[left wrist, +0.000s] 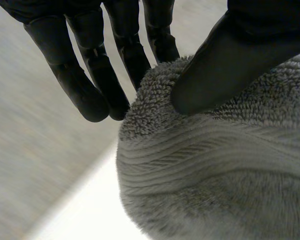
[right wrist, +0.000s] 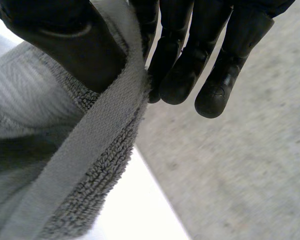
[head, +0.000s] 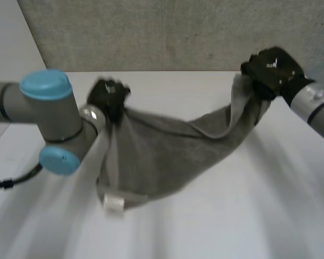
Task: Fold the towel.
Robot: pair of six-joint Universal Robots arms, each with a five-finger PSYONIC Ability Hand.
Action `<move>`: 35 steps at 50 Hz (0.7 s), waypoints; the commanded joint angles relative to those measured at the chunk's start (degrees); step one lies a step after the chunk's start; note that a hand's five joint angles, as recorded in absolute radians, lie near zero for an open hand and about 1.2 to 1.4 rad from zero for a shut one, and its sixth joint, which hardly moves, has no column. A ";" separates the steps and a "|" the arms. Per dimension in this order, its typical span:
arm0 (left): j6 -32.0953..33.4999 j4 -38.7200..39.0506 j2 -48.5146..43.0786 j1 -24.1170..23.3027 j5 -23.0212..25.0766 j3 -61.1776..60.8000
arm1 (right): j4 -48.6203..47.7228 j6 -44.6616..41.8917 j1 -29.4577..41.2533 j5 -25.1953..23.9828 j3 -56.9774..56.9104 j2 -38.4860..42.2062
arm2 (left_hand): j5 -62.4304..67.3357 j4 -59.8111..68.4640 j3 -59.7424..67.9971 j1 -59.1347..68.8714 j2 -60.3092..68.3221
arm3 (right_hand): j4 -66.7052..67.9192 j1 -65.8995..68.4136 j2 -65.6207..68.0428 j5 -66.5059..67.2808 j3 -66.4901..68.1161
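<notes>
While it hangs between the two hands, the towel (head: 167, 151) is lifted off the white table (head: 248, 216), which takes up most of the head view. A grey speckled wall (head: 167, 32) rises behind the table's far edge.

The towel is grey terry cloth with a smoother woven band along its edge. It sags in a deep curve from one hand to the other. Its lowest folds lie near the table's near-left part, below the left hand; whether they touch the surface I cannot tell. A small white label (head: 114, 204) sits at that low end.

The left arm (head: 43, 108) comes in from the left, and the left hand (head: 109, 96) holds one upper end of the cloth. In the left wrist view its thumb (left wrist: 225, 65) presses into the pile at the towel's top edge, pinching it against a finger behind, while the other fingers (left wrist: 85, 95) point down beside the cloth without touching it.

The right hand (head: 270, 67), higher and farther back, holds the other end. In the right wrist view the woven band runs between its thumb (right wrist: 75, 45) and its fingers (right wrist: 215, 95), pinched there.
</notes>
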 commanded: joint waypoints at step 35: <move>15.26 8.44 20.79 1.72 0.40 -44.58 | 22.67 -10.04 -9.17 -11.26 5.90 1.60 | -15.37 -7.36 -8.59 -3.10 -5.18 | 3.10 3.12 4.03 2.71 3.20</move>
